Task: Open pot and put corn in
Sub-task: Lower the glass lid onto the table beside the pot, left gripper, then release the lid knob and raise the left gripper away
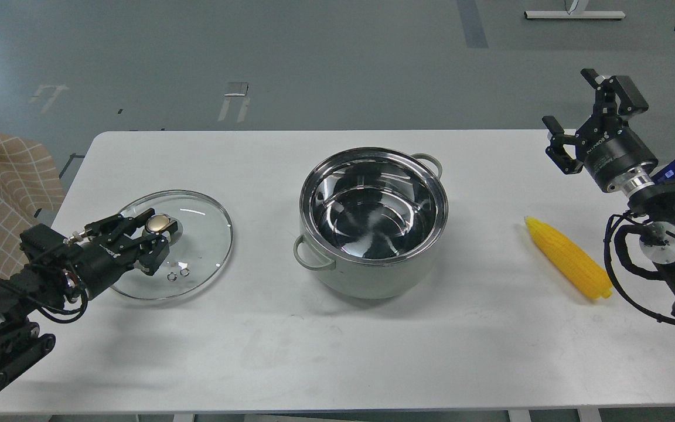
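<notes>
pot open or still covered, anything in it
Open and empty. The pot shows its bare steel interior; the glass lid is held just above the table to its left, and the corn lies outside, right.

Open table [431,346] between the pot [372,275] and the corn [567,257], with nothing standing in that strip, and a wide bare band along the near edge. Pot mouth uncovered, so free from above; glass lid [208,258] held just above the table to the left, well apart from the pot, with the left gripper [159,230] around its gold knob [160,223]. Right gripper [578,111] raised with fingers spread, beyond the corn at the right table edge.
</notes>
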Controlling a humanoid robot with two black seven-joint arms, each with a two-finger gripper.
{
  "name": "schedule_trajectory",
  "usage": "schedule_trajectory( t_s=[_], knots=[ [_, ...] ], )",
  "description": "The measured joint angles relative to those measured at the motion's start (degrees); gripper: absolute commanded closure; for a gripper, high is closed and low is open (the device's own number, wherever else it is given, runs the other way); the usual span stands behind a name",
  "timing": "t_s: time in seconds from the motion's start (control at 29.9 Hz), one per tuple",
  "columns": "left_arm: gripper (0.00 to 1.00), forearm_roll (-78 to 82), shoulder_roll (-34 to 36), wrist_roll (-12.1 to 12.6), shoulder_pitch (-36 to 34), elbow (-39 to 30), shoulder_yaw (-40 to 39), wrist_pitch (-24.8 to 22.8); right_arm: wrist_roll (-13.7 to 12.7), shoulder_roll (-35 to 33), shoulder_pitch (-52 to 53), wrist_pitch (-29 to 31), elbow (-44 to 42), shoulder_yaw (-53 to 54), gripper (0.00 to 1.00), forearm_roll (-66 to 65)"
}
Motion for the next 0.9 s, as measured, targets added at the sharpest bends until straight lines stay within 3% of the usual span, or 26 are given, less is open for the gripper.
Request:
schedule_trajectory(
  t_s=[0.13, 0.17, 0.33, 0.47, 0.64, 0.77, 0.9],
  knots=[
    [0.56, -0.52, -0.22, 0.00, 0.27, 0.81, 0.13, 0.00, 0.00, 0.00, -0.07, 0.00, 0.00, -0.01, 0.00, 0.00],
    [0.43, -0.63, -0.29, 0.00, 0.28, 0.92, 0.13, 0.00, 0.00, 0.00, -0.09, 0.00, 0.00, -0.02, 0.00, 0.00],
    [0.22, -0.93, -1.00, 0.00, 0.30, 1.12, 0.15, 0.00, 0.00, 0.00, -0.12, 0.00, 0.00, -0.04, 0.00, 0.00],
    [0.14, -1.10, -1.13, 0.00, 0.30, 1.18, 0.15, -0.01, 0.00, 0.00, -0.19, 0.00, 0.00, -0.03, 0.00, 0.00],
    [0.11, -5.02, -0.26, -0.01, -0.57, 0.24, -0.17, -0.03, 0.00, -0.42, -0.28, 0.00, 0.39, -0.02, 0.00, 0.00],
    [0.11, -13.88, 4.43, 0.01, -4.01, -5.94, -0.59, -0.48, 0.00, -0.98, -0.26, 0.00, 0.79, -0.08, 0.00, -0.06],
    [0.09, -32.25, 10.27, 0.01, -10.35, -15.66, -1.82, -9.81, 0.01, -3.29, 0.67, 0.00, 1.95, -0.26, 0.00, -4.00]
  ],
)
